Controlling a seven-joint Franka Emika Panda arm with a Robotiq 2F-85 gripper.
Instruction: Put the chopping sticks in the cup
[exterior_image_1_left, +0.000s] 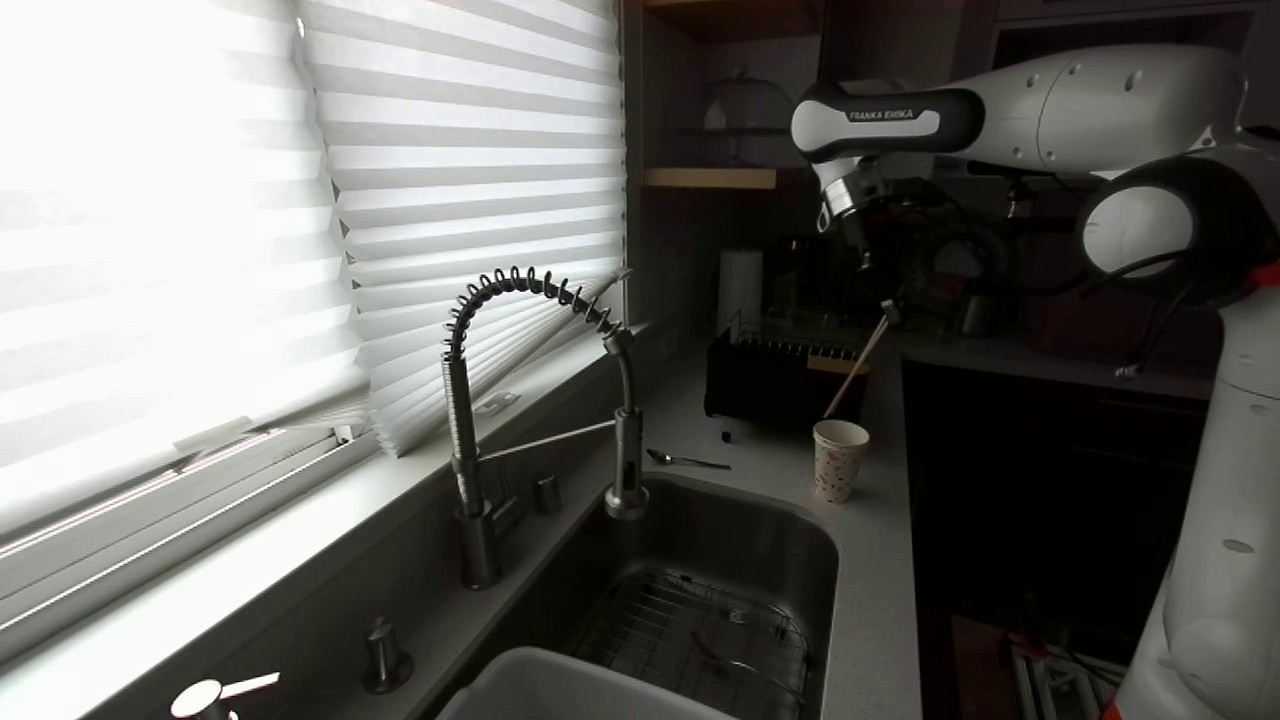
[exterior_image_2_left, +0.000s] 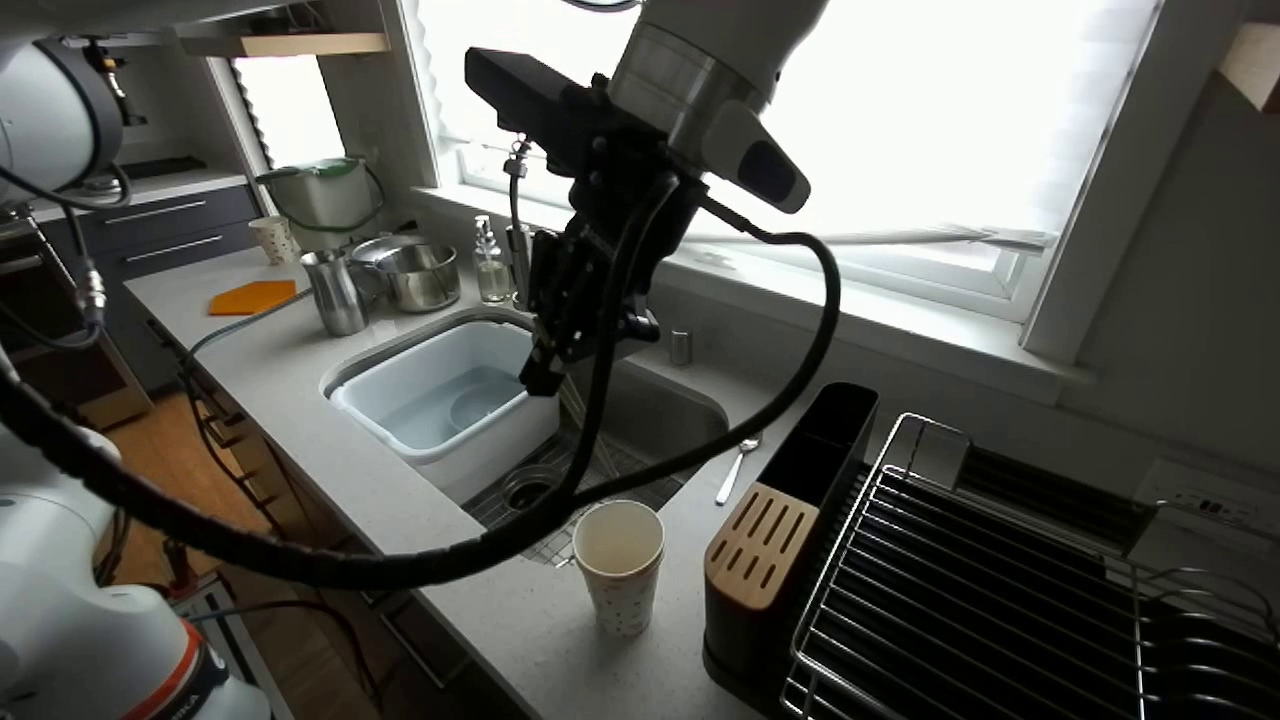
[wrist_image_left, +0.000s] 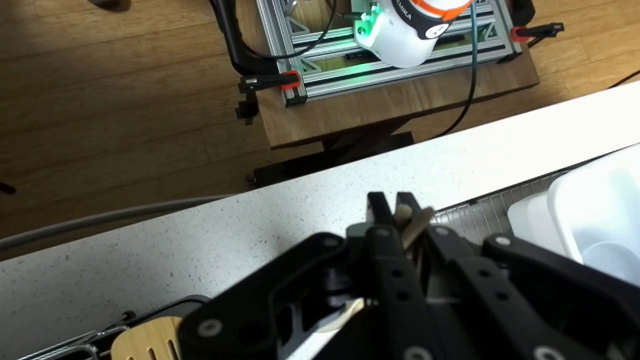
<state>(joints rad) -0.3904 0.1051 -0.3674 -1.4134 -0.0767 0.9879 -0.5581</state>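
We record a pale, speckled countertop (wrist_image_left: 300, 220); set in it, a metal sink (exterior_image_1_left: 745, 520), coil-spring faucet (exterior_image_1_left: 457, 405) alongside; white pleated window shades (exterior_image_1_left: 480, 180). One pair of chopsticks (exterior_image_1_left: 857, 365): slim, straight, light brown, slanting, pinched in the gripper (wrist_image_left: 394, 207); lower ends near the rim of the cream, patterned paper cup (exterior_image_2_left: 624, 595), upright on the countertop. Whether they touch it, we cannot tell.

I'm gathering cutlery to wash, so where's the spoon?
In an exterior view, the spoon lies on the counter between the sink and the black utensil caddy, right of the nearer cup and farther back.
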